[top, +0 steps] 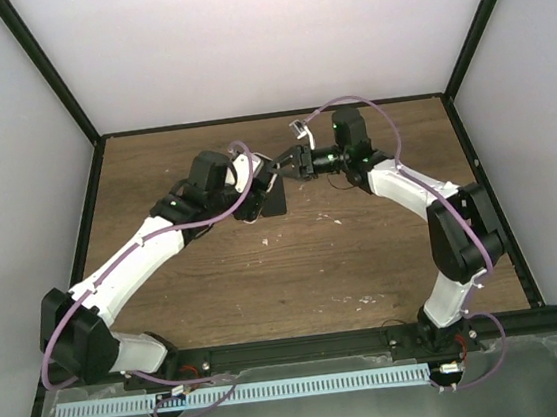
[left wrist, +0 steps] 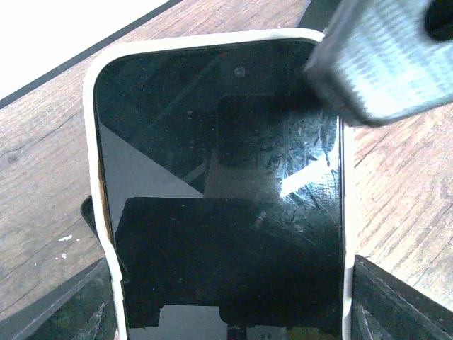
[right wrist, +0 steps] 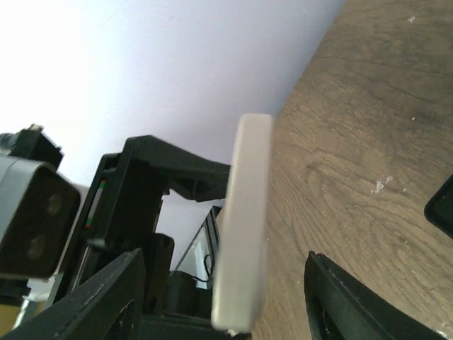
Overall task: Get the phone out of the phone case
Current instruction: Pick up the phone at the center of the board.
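Observation:
A phone with a black screen (left wrist: 226,212) sits in a white case (left wrist: 94,142) and fills the left wrist view. My left gripper (top: 253,187) is shut on the cased phone across its lower sides, and its dark fingers (left wrist: 396,297) show at the bottom corners. My right gripper (top: 288,162) is open at the phone's far end. One grey finger (left wrist: 382,60) sits blurred over the phone's top right corner. In the right wrist view the case edge (right wrist: 244,212) stands between the spread fingers (right wrist: 354,304), touching neither.
The grippers meet above the back middle of the wooden table (top: 364,249). A dark flat shape (top: 274,201) lies just below them. Black frame rails (top: 268,117) and white walls bound the table at the back and sides.

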Robot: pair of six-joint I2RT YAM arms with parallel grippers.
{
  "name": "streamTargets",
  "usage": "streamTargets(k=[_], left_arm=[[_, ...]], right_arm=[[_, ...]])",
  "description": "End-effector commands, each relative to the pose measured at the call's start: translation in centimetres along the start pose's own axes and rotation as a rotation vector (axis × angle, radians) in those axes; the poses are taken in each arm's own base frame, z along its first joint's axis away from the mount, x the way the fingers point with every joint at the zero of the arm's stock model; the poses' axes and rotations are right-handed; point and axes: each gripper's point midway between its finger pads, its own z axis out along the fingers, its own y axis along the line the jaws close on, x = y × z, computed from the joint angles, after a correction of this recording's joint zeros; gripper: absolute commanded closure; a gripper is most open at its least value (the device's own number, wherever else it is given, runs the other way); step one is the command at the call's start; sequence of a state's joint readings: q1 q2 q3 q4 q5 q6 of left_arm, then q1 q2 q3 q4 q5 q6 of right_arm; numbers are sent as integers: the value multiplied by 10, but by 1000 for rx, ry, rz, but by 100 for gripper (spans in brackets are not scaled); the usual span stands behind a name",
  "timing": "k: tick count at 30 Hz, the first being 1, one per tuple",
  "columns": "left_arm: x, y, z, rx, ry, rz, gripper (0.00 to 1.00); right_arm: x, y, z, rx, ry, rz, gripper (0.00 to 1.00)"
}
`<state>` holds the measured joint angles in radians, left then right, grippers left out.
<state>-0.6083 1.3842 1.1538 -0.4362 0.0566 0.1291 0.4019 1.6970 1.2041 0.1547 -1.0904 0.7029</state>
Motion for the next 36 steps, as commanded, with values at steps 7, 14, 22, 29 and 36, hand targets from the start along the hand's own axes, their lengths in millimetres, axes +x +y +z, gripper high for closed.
streamTargets(k=[7,14,22,29,36], left_arm=[[-42,-2,-24,15,-137,-8,59],[-40,-1,-24,4,-139,-4,59],[-29,1,-21,-12,-103,3,55],[-8,-9,-21,46,-9,-6,25],[1,-32,-44,194,-1,-28,6]], right_arm=[[-4,14,24,-33,16,36,52],[-6,11,25,-8,4,47,71],[-7,11,25,-7,5,60,92],[-18,19,10,-12,-17,-6,99],[-25,35,-18,-47,-33,-102,99]])
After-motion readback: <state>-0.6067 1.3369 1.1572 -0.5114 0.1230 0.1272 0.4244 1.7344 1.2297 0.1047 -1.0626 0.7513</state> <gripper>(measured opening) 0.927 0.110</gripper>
